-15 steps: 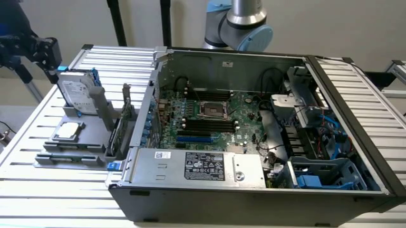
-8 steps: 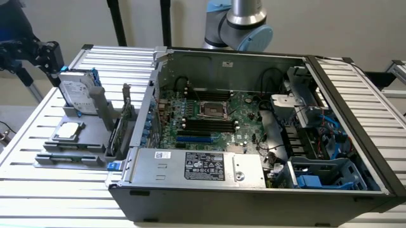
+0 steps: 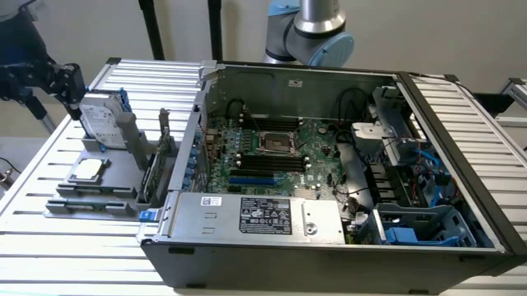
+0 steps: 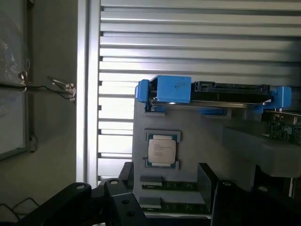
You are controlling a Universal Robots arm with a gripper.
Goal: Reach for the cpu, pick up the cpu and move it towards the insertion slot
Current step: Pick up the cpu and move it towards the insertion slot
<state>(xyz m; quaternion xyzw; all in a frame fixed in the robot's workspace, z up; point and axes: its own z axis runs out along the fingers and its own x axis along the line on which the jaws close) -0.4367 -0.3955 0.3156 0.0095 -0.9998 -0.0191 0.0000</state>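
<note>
The cpu (image 3: 89,169) (image 4: 162,150), a small square chip with a silvery top, lies flat in a recess of the grey holder (image 3: 123,179) on the exterior view's left, outside the computer case. My gripper (image 3: 64,83) (image 4: 167,188) hangs above and beyond the holder's far end, well apart from the chip. Its two black fingers (image 4: 207,181) stand open with nothing between them. The insertion slot (image 3: 276,143) is the square dark socket with a metal frame on the green motherboard inside the open case.
A silver hard drive with blue rails (image 3: 103,123) (image 4: 211,94) stands upright in the holder just past the chip. Memory sticks (image 4: 169,186) and an upright card (image 3: 160,160) also sit in the holder. The case wall (image 3: 187,154) rises between holder and motherboard. A slatted metal table (image 3: 49,246) lies beneath.
</note>
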